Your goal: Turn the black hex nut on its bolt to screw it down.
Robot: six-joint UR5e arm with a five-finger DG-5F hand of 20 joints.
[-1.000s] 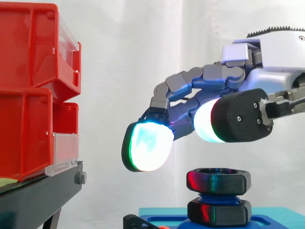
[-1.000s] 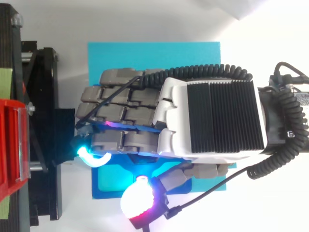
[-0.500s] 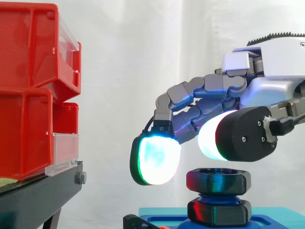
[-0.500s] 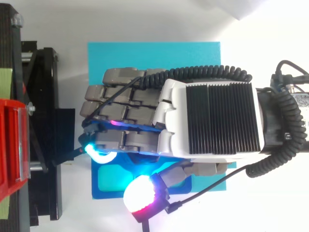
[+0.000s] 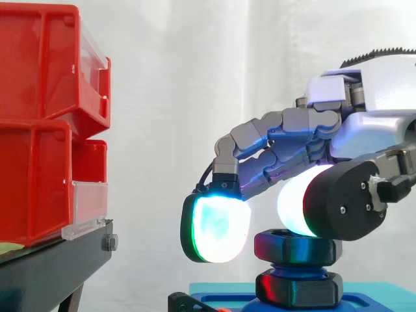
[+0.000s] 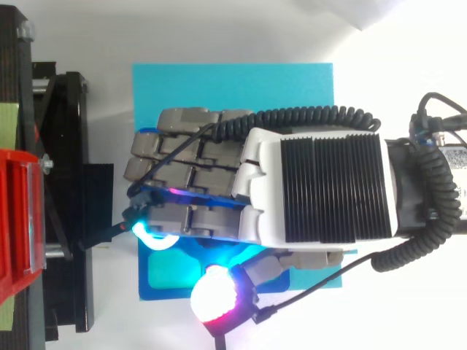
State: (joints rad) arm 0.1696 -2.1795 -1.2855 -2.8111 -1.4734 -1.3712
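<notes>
A black hex nut sits high on a blue bolt, above a second black nut at the bolt's foot. The bolt stands on a blue base over a cyan plate. My hand hangs directly over the nut, fingers loosely bent. One glowing fingertip pad hangs just left of the nut, with a narrow gap. The thumb pad reaches the nut's upper rim on the camera side. From above, the hand hides the nut.
Red bins are stacked on a black stand to the left, a short way from the fingertips. The stand borders the cyan plate's left edge. A white curtain hangs behind.
The hand has sunk lower and shifted slightly right. Its pads have come from above the nut down to the level of the nut's top. The nut has not moved.
</notes>
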